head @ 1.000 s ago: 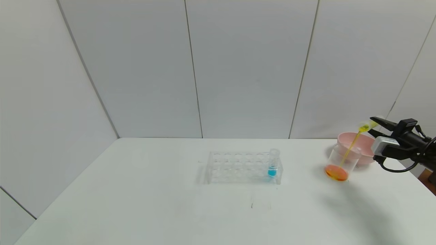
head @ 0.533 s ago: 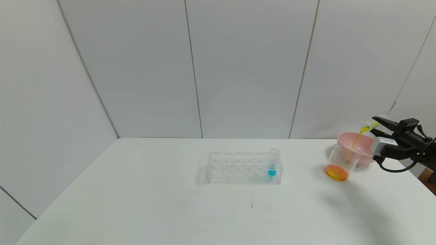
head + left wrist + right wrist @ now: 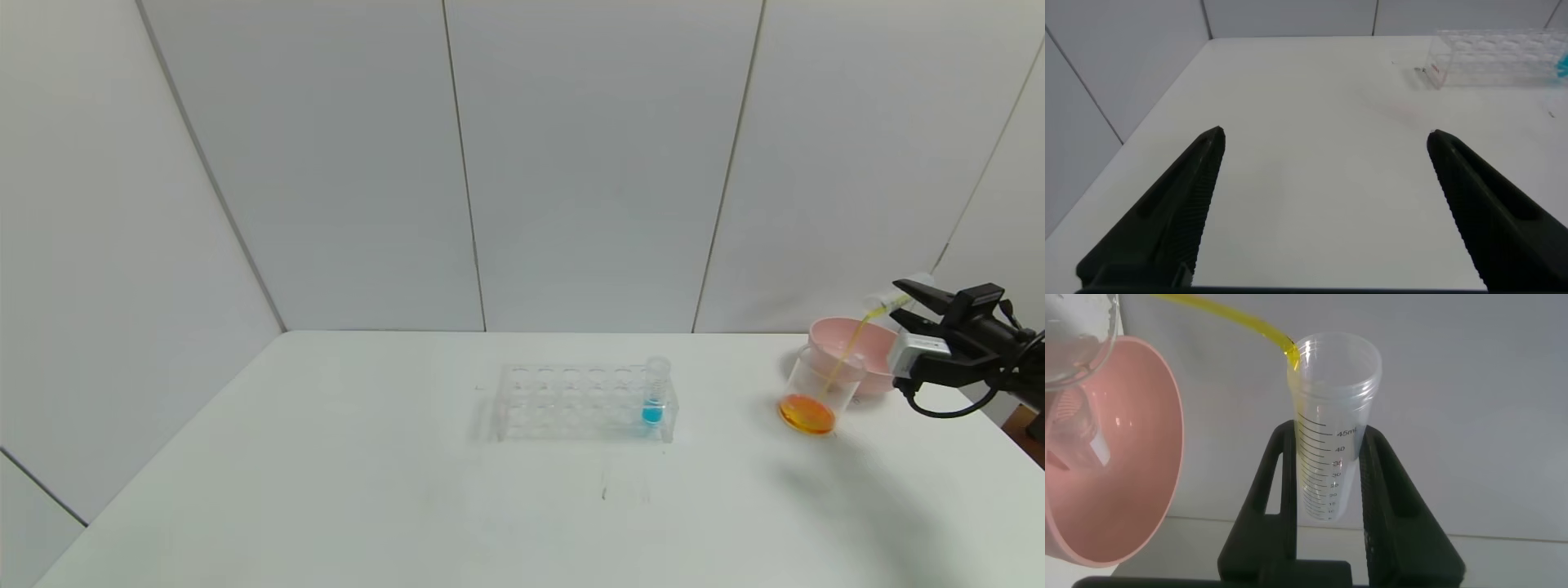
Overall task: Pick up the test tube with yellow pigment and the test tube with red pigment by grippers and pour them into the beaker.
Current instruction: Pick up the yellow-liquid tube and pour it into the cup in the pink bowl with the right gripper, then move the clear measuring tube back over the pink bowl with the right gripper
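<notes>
Crowding the beaker [image 3: 819, 390], pink bowl [image 3: 857, 353]; right gripper [image 3: 902, 296] jaws grasping yellow tube [image 3: 883, 306].

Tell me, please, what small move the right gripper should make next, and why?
Probably hold the tilt a little longer. The right gripper grips the test tube with yellow pigment tipped over the beaker, and a thin yellow stream falls into the orange liquid.

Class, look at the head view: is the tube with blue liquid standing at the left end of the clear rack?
No, the blue-liquid tube stands at the right end of the clear rack.
</notes>
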Controlling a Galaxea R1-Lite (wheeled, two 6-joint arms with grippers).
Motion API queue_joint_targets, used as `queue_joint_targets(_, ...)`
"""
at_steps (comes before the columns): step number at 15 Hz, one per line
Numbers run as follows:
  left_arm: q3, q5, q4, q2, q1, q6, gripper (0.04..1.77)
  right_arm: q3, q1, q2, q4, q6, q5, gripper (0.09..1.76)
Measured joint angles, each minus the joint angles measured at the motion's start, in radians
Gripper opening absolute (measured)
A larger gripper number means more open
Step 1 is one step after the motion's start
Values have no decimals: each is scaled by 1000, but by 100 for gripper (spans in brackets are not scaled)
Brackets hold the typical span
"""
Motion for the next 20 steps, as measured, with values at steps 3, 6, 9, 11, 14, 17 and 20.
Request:
queue_joint_targets(3, 0, 0, 0, 0, 0, 0, 176, 2, 4, 0, 0, -8, -12, 52)
queue_joint_targets(6, 0, 0, 0, 0, 0, 0, 176, 0, 7, 0, 0, -8, -13, 52)
queue_joint_targets(9, 0, 0, 0, 0, 0, 0, 176, -4, 7, 0, -1, -28, -18, 52)
queue_joint_targets(11, 0, 0, 0, 0, 0, 0, 176, -1, 6, 1, 2, -17, -25, 52)
queue_joint_targets(14, 0, 0, 0, 0, 0, 0, 176, -28, 12, 1, 64, 144, -90, 52)
queue_joint_targets(17, 0, 0, 0, 0, 0, 0, 176, -122, 39, 8, 193, 513, -196, 52)
queue_joint_targets(20, 0, 0, 0, 0, 0, 0, 176, -200, 54, 26, 284, 980, -259, 52)
